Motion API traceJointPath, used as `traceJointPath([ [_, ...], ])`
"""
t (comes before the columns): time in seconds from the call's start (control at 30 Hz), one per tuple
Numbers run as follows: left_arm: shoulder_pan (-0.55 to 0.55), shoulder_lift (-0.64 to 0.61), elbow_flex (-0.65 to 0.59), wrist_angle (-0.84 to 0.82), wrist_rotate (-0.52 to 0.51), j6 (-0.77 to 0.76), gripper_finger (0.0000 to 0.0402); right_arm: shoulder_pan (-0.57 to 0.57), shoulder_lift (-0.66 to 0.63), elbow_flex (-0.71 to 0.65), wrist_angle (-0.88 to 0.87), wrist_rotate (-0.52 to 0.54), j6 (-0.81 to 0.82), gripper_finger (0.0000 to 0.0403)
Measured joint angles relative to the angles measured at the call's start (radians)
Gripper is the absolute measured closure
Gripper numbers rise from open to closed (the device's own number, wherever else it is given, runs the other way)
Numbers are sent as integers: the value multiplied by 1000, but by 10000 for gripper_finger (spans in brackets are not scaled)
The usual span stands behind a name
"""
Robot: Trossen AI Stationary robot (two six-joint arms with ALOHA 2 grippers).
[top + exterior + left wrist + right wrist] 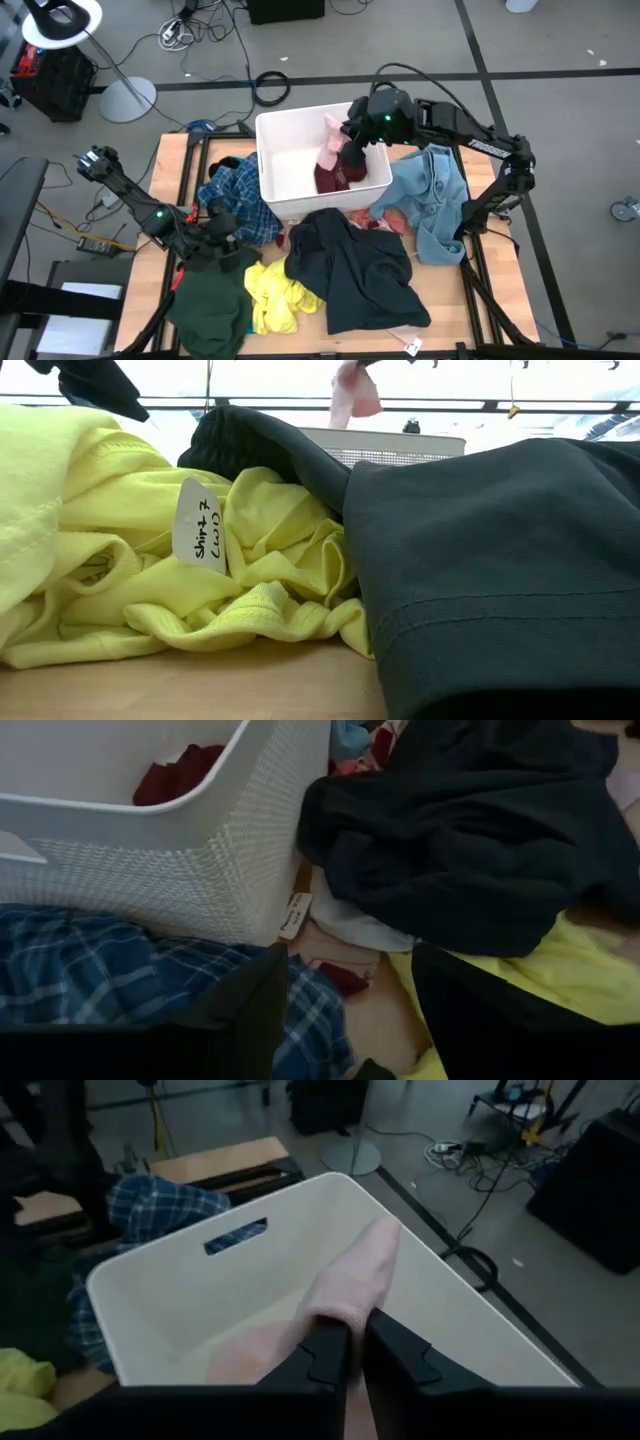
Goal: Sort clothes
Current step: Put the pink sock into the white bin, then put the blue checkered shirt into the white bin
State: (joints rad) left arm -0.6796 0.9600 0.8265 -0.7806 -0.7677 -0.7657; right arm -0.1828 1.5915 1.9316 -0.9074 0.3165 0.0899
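My right gripper [347, 140] hangs over the white bin [280, 150], shut on a pink garment [330, 150] that also shows at the top of the low view [355, 395]. A maroon garment [335, 180] lies in the bin. On the table around the bin lie blue plaid [240, 200], dark green [210, 300], yellow [275, 295], dark navy [350, 265] and light blue denim [430, 195] clothes. My left gripper [345, 1020] stands open above the plaid garment's edge [120, 980], beside the bin, with nothing between its fingers. My right gripper pinches a bunched fold of the pink garment [352, 1302] between its two fingers, which slant downward from the table's right side. The cloth is lifted clear and hangs slack below the fingers, over the inside of the bin.
The bin wall [200, 860] stands close before my left gripper. A paper tag [295, 915] lies by the bin's corner, another tag [200, 525] on the yellow shirt. The dark navy pile [480, 560] fills the table's near middle. Beyond the far edge are cables and a lamp stand [125, 95].
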Motion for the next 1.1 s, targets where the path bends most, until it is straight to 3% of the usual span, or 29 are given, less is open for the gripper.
traceJointPath([
  [0.17,16,0,0,-8,6,-36,182,-9,48,0,-5,-52,-66,332],
  [0.43,113,10,0,-160,50,-235,193,-17,76,0,-10,-15,-92,229],
  [0.63,216,15,0,-198,53,-237,194,-8,34,0,-54,-23,-84,171],
  [0.9,354,15,-100,-193,67,-211,194,27,14,0,-230,-33,18,135],
  [1.1,418,15,-235,37,214,-185,195,65,7,0,-346,-41,146,129],
])
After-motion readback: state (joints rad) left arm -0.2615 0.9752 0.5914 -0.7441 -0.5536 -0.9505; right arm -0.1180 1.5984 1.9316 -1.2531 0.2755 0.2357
